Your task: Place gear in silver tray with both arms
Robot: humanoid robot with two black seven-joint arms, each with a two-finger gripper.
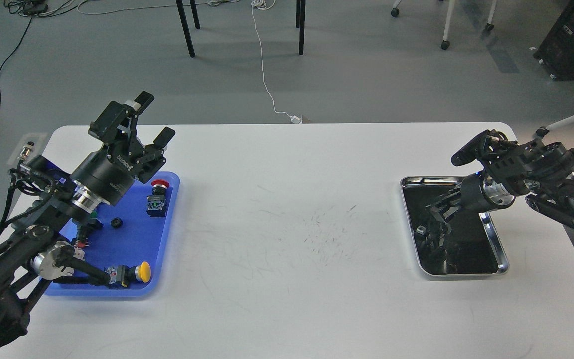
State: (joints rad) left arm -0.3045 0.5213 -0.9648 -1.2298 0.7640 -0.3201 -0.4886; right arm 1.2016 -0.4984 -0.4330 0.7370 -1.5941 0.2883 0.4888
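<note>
A single head view, looking forward and down from above the near edge of a white table (287,249); all but the near part of the tabletop fits in frame, seen from moderately near; the left arm (43,224) enters at the lower left edge, the right arm (556,184) at the right edge; beyond the table's far edge, grey floor (342,75) fills the top.

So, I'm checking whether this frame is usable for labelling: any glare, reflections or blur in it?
Head view: sharp overall; the silver tray has a glossy black floor mirroring the right claw above it, confusing at a glance; bright glint on its rim; soft shadow under the blue tray; the white table is evenly lit.
</note>
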